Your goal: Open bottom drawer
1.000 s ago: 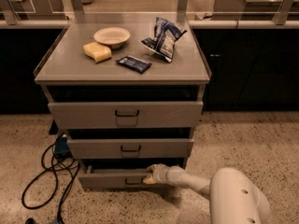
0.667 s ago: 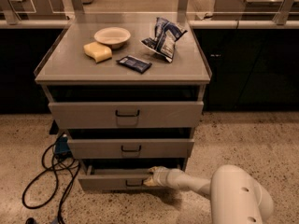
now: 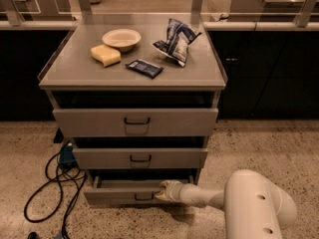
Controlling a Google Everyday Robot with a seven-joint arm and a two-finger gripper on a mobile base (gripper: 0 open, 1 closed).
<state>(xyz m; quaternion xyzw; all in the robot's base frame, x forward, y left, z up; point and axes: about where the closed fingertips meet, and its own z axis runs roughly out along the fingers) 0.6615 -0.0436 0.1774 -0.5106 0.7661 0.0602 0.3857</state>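
Observation:
The bottom drawer (image 3: 114, 194) is the lowest, slimmest grey front of three in the metal cart, with a small dark loop handle (image 3: 143, 197). It stands pulled out a little, showing a strip of grey inside. My gripper (image 3: 163, 191) reaches in from the lower right on a white arm and sits at the drawer's front edge, just right of the handle.
The middle drawer (image 3: 139, 158) and top drawer (image 3: 135, 122) sit above. The cart top (image 3: 75, 73) holds a white bowl (image 3: 121, 38), a yellow sponge (image 3: 105, 55), a dark packet (image 3: 144, 67) and a blue chip bag (image 3: 177, 40). Black cables (image 3: 52, 183) lie on the floor left.
The bottom drawer has slid out slightly further toward me, and my gripper has drawn back with it.

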